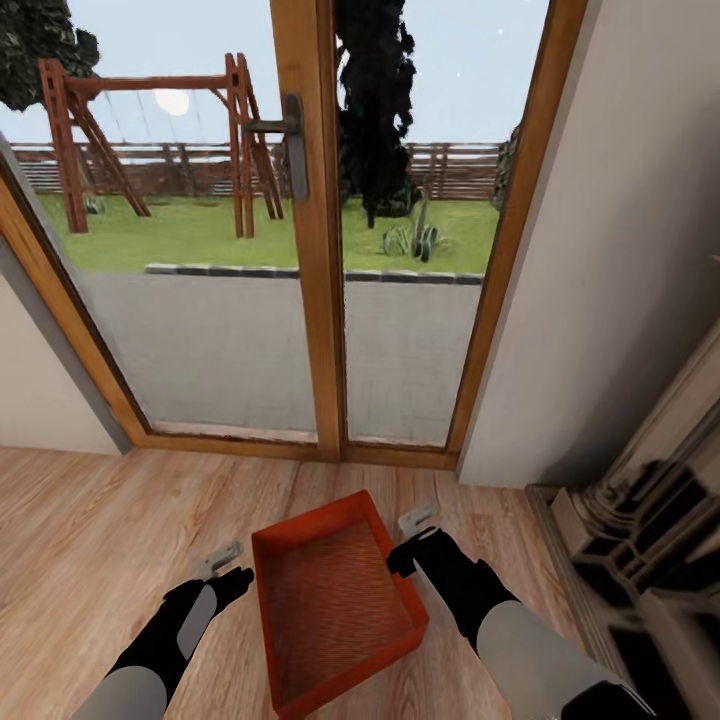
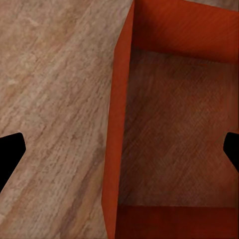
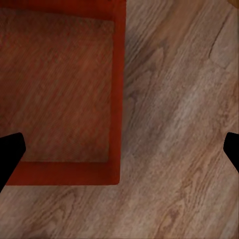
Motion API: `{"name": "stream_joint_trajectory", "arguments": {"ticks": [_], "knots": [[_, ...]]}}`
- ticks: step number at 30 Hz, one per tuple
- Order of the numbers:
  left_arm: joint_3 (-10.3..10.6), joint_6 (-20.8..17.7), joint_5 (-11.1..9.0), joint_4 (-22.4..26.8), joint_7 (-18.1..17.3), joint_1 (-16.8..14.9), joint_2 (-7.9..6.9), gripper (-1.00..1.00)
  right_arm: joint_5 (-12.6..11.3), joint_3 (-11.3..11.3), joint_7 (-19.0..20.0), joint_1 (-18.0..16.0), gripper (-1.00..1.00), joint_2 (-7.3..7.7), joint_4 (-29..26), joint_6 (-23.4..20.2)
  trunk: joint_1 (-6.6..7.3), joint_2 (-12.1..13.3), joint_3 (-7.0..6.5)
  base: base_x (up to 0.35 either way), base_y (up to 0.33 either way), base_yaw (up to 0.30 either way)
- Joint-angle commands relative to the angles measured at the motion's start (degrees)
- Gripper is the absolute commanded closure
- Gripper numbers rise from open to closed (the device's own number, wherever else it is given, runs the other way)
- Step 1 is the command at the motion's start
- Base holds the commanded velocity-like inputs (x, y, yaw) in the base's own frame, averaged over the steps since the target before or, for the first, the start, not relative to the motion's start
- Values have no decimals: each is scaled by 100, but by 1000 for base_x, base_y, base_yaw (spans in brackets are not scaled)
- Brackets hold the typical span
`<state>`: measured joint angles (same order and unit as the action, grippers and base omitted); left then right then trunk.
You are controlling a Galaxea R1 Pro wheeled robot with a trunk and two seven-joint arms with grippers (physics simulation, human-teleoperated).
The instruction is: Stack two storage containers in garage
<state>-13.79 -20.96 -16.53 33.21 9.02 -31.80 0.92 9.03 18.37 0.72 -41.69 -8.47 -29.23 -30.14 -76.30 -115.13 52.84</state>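
Note:
One orange-red storage container [image 1: 335, 605] lies on the light wood-plank floor of the living room, just in front of me, open side up with its ribbed bottom showing. My left gripper [image 1: 228, 567] is open beside its left long wall. In the left wrist view that wall [image 2: 113, 149] runs between the spread fingertips [image 2: 10, 154]. My right gripper [image 1: 408, 538] is open at the opposite wall. In the right wrist view the wall [image 3: 117, 99] passes between the two fingertips [image 3: 9, 154]. Neither gripper holds anything.
Wood-framed glass doors [image 1: 318, 300] stand straight ahead, with a garden and a swing frame behind them. A beige wall [image 1: 620, 250] rises at the right, and dark shelved furniture [image 1: 640, 560] stands at the right edge. Wood floor [image 1: 90, 540] stretches to the left.

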Motion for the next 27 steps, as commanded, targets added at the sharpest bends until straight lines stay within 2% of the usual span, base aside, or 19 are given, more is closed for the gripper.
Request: {"name": "stream_joint_trajectory", "arguments": {"ticks": [1,14,27], "knots": [[-14,-30,-61,15,30,-1,7,-100,47,18,8,-38,-100,2,4,-36,-22,-44,23,0,0,0],[-3,-28,-59,40,30,-1,33,-100,46,18,8,-290,-100,2,33,-34,-307,-565,257,0,0,0],[-2,-22,-52,45,30,-1,89,-100,46,18,8,-304,-100,-1,19,-28,-593,-1087,490,0,0,0]]}}
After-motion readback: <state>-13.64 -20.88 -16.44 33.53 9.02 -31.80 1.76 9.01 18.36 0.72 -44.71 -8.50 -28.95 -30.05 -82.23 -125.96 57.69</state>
